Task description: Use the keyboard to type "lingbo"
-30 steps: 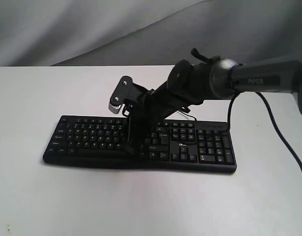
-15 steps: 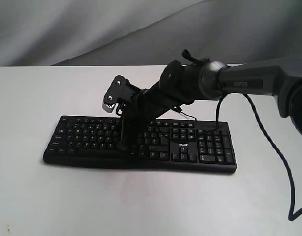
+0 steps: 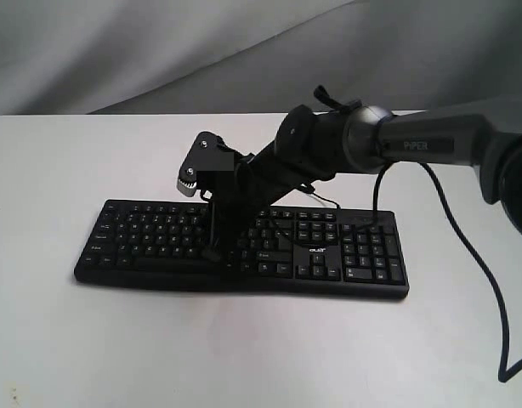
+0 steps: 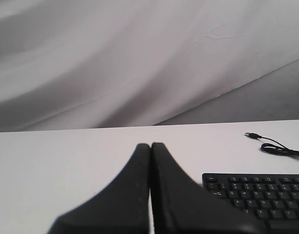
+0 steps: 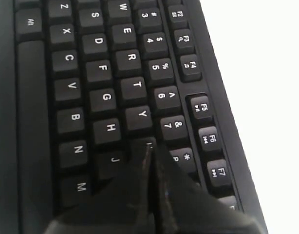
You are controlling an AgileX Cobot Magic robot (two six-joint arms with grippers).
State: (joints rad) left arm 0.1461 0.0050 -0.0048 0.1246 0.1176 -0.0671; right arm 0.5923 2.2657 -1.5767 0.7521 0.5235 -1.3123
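right end effector [image 5: 149, 147] closed, tips on keyboard [image 5: 105, 97] middle keys

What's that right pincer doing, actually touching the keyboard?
Cannot tell. In the right wrist view the shut right gripper overlaps the keyboard, black on black; no view shows contact or a gap plainly.

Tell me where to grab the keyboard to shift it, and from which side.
Probably its left short end, coming in low from the left and pinching the thin edge: the keyboard lies flat on the table, and that end sits clear of the right gripper over the keys.
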